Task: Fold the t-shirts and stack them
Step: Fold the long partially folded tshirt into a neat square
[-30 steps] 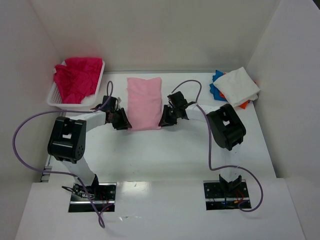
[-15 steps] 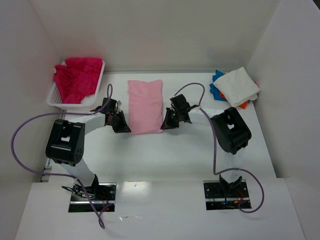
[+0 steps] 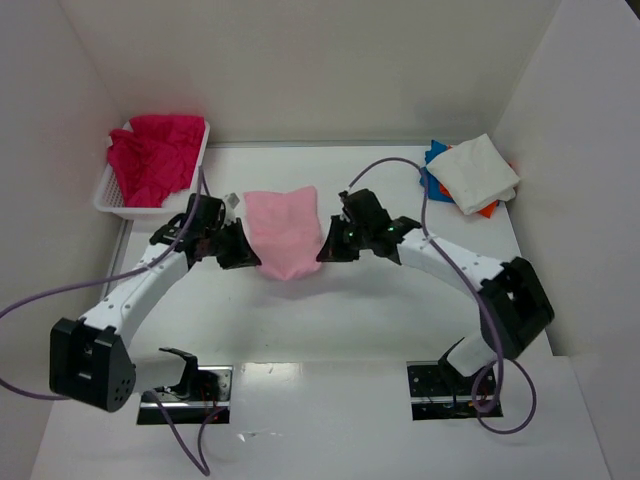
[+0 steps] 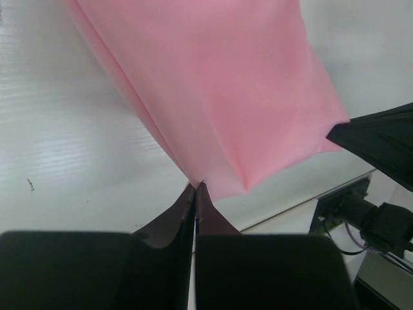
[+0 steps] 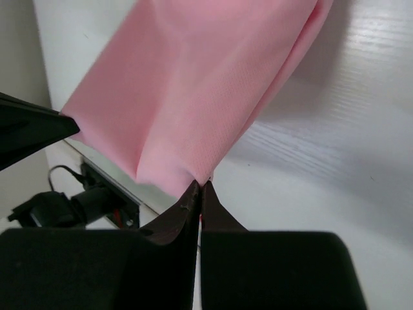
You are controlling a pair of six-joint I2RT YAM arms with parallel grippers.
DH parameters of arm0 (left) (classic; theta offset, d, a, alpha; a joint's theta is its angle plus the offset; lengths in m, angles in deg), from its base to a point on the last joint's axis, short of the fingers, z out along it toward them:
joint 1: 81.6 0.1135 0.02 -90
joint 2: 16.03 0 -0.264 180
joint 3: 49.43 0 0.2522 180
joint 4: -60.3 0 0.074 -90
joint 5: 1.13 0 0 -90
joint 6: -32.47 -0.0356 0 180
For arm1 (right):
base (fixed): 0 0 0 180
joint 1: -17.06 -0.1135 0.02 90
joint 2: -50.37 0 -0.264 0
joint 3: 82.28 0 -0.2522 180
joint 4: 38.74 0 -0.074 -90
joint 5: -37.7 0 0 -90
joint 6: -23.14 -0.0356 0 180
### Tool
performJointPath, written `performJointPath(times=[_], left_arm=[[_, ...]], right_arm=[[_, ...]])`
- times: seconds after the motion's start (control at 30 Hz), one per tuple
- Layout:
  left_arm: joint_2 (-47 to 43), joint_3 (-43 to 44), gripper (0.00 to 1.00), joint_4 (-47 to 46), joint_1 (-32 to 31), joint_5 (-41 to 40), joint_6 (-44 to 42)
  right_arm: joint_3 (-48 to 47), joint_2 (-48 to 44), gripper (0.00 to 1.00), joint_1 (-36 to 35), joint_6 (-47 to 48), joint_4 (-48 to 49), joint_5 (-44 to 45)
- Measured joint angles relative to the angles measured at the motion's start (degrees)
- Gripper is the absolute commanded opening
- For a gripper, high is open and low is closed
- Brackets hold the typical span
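Note:
The light pink t-shirt [image 3: 283, 232] hangs lifted above the table's middle, held by its two near corners. My left gripper [image 3: 247, 250] is shut on its left corner; in the left wrist view the pink t-shirt [image 4: 219, 90] runs up from the gripper [image 4: 195, 186]. My right gripper [image 3: 326, 247] is shut on its right corner; in the right wrist view the pink t-shirt [image 5: 193, 90] hangs from the gripper [image 5: 201, 185]. A magenta-red t-shirt [image 3: 155, 155] lies crumpled in the basket. A folded white t-shirt [image 3: 478, 172] tops blue [image 3: 432, 180] and orange [image 3: 488, 209] ones at the back right.
The white lattice basket [image 3: 112, 199] stands at the back left. White walls enclose the table on the left, back and right. The purple cables loop over both arms.
Both grippers have lifted the near end of the pink t-shirt off the table and drawn it toward me; the shirt now hangs bunched and shorter. Both arms have drawn back and up.

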Motion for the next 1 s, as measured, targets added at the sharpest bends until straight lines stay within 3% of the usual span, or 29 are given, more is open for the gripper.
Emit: performJointPath(times=[0.2,0.43,0.7,1.0], left_arm=[[-7.5,4.8,0.0,4.0,0.2,-0.9,1.6],[-6.9,5.9,0.0,4.2,2.2,-0.9,2.9],[3.4,6.5,0.0,-0.3,5.6,1.5,2.9],[19.8,18.1,0.0,-3.7,7.2,2.7,0.9]], right_arm=[[-1.3,-11.9,0.0,0.1,-2.6,-2.9,3.7],[-3.5,-10.4,0.0,1.6,-2.4,-2.9,4.6],[-6.6,0.7,0.0,6.7,-0.1,-0.9,4.1],[-17.1,10.8,0.0,10.4,2.7,1.8,3.3]])
